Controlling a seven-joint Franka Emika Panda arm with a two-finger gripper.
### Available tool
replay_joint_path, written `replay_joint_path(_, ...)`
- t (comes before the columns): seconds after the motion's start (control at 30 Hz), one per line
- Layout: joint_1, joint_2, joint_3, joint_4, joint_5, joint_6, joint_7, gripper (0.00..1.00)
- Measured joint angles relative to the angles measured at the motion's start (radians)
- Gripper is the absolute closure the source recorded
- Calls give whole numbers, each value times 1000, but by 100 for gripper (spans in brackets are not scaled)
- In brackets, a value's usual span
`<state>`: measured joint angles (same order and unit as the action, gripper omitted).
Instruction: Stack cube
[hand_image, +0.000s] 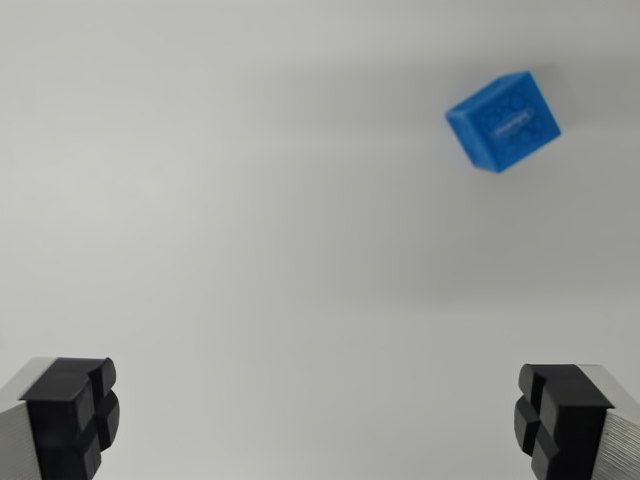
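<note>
A blue cube (503, 121) lies on the pale table surface in the upper right of the wrist view, turned at an angle, with studs faintly visible on its top. My gripper (312, 420) is at the bottom of the view, well below and to the left of the cube. Its two black fingertips (75, 415) stand far apart with nothing between them. No other cube is in view.
A plain white-grey table (250, 200) fills the whole view. A soft shadow band crosses it near the top and beside the cube.
</note>
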<state>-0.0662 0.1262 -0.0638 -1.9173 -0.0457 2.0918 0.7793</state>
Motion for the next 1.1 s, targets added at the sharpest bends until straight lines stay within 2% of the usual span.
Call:
replay_joint_path(0.5,-23,42,-6,-2,12,40,-96,0)
replay_joint_path(1.1,-74,131,-8,7,34,110,-281,0)
